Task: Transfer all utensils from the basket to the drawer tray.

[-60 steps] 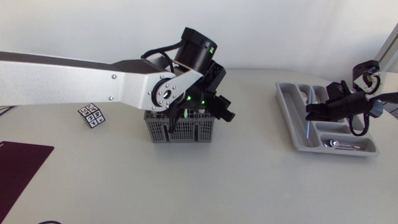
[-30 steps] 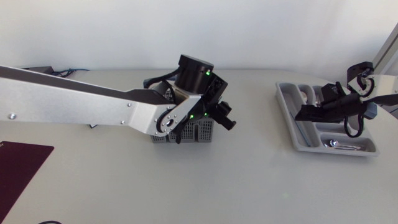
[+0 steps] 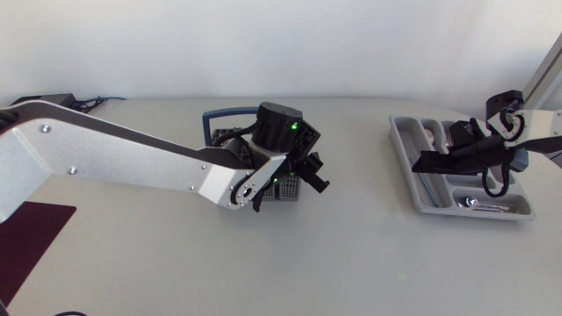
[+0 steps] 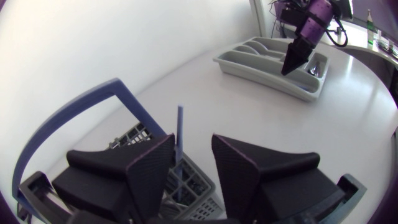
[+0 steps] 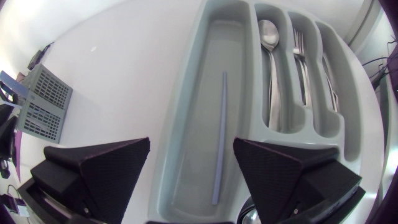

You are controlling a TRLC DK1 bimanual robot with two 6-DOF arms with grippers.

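Matte black fingers of the left gripper (image 4: 193, 144) stand apart, released, over the grey basket (image 4: 198, 184). A thin blue rod (image 4: 180, 127) rises upright out of the basket into the gap between them. It is close against one finger and clear of the other, so not gripped. The blue basket handle (image 4: 74, 115) arches up beside the gripper.

Head view: the left arm (image 3: 132, 162) comes in from the left, its wrist covering most of the basket, which sits near the middle of the table (image 3: 369, 254). A dark red mat (image 3: 26, 233) lies at the table's left edge.

Well apart, on the right side, is the grey drawer tray (image 5: 202, 93). The right gripper (image 5: 191, 142) hangs above its long compartment, fingers wide, holding nothing. A second blue rod (image 5: 219, 137) lies flat along that compartment.
- Next slot: silver spoon (image 5: 269, 43), bowl pointing away from the gripper.
- Slot after: fork (image 5: 301, 56).
- Outermost slot: further silver utensil (image 5: 328, 81), kind unclear.

Head view also shows a small silver piece (image 3: 481, 204) in the cross compartment at the tray's near end
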